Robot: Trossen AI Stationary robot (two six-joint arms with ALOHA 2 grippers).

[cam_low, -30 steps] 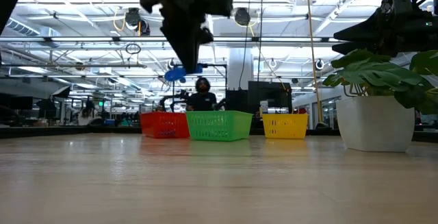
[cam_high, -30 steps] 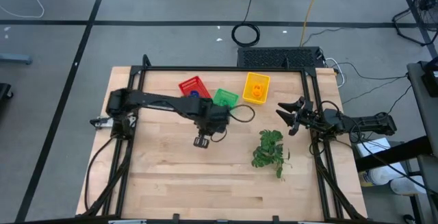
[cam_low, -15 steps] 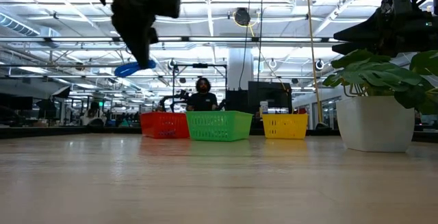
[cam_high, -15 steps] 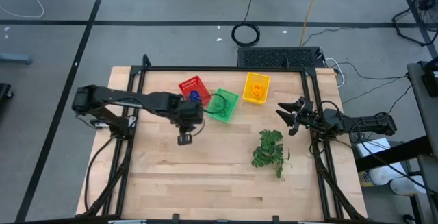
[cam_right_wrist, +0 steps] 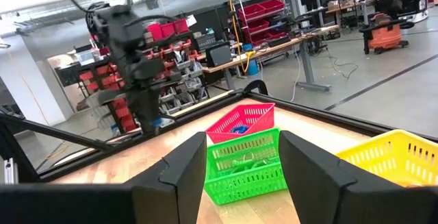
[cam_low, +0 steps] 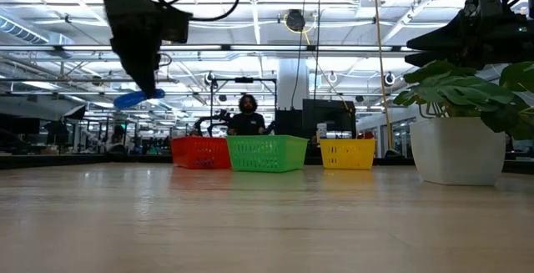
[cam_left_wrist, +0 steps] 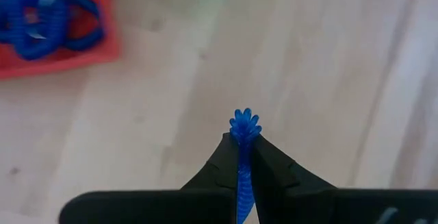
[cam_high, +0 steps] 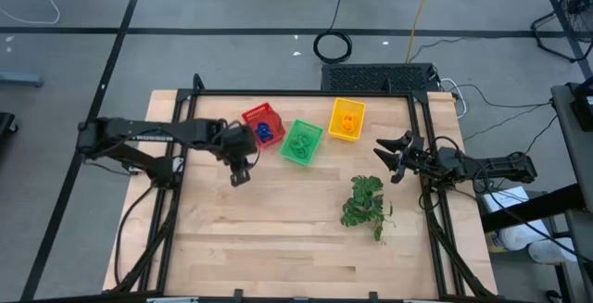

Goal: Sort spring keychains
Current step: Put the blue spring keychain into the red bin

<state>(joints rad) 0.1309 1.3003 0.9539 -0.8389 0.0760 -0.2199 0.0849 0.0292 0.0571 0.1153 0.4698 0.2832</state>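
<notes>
My left gripper [cam_high: 239, 176] hangs above the bare wood in front of and left of the red basket [cam_high: 262, 123], shut on a blue spring keychain [cam_left_wrist: 243, 124], which the low view shows high over the table [cam_low: 133, 98]. More blue keychains [cam_left_wrist: 46, 24] lie in the red basket. The green basket [cam_high: 302, 143] holds green ones, and the yellow basket [cam_high: 346, 119] holds orange ones. My right gripper [cam_high: 389, 156] waits open near the table's right edge, its fingers apart in its wrist view [cam_right_wrist: 243, 176]. My left gripper pinches the blue spring keychain between its two fingertips [cam_left_wrist: 226, 157], coming from above and pointing down. A short stretch of coil [cam_left_wrist: 244, 122] pokes out past the tips. The keychain is lifted clear of the table.
The three baskets stand in a row near the far edge. A leafy green plant sprig [cam_high: 364, 203] lies right of centre, showing as a white-potted plant [cam_low: 457, 144] in the low view. Bare wood spreads across the near half. A person stands far behind the table.
My left gripper has travelled toward the table's left edge and slightly toward the far edge, from in front of the green basket to the front left of the red basket. It has stayed shut, with the blue keychain carried in the air.
</notes>
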